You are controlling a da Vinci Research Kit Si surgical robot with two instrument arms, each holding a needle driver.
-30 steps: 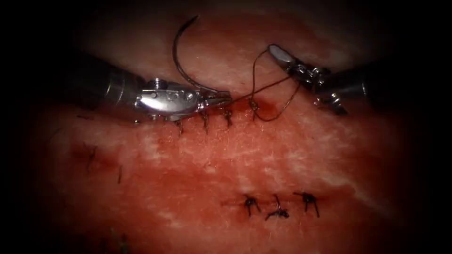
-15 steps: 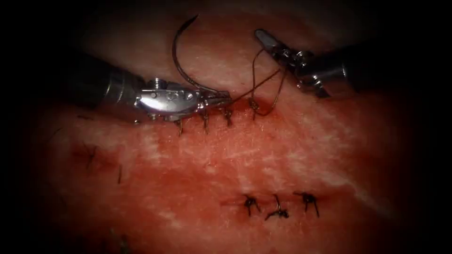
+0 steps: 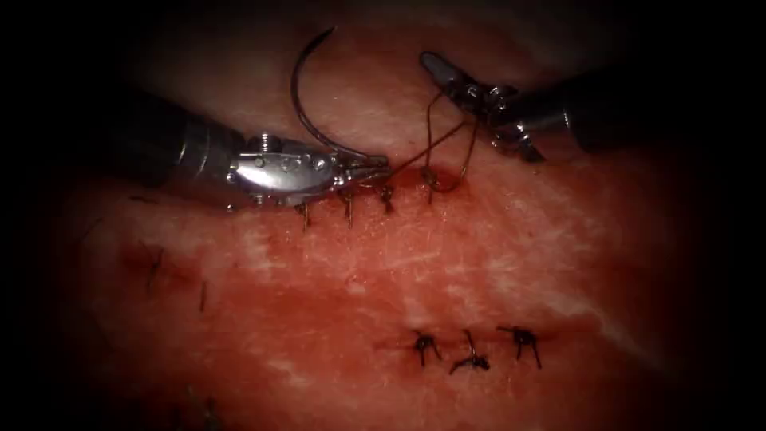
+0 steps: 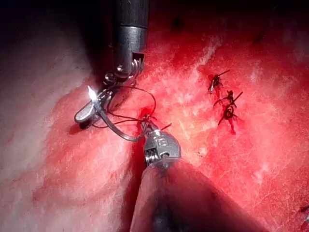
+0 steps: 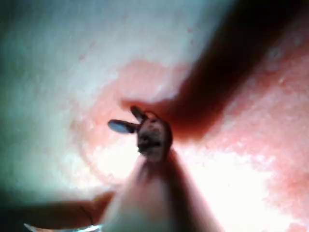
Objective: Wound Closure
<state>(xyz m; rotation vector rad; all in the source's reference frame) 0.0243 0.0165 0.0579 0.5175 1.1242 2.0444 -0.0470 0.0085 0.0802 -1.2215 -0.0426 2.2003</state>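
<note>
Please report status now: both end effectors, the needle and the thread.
Left end effector shut on needle near its thread end, needle clear of tissue. Right end effector open, thread looped around it. Nothing in the way.

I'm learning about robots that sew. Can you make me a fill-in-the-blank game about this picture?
1. The left tool holds the curved ____ near its thread end.
2. The needle arcs up, out of the ____.
3. The right tool's jaws are ____, with the thread looped around the tool.
4. Below the cut sits a row of ____ finished stitches.

Missing words: needle; tissue; open; three
</note>
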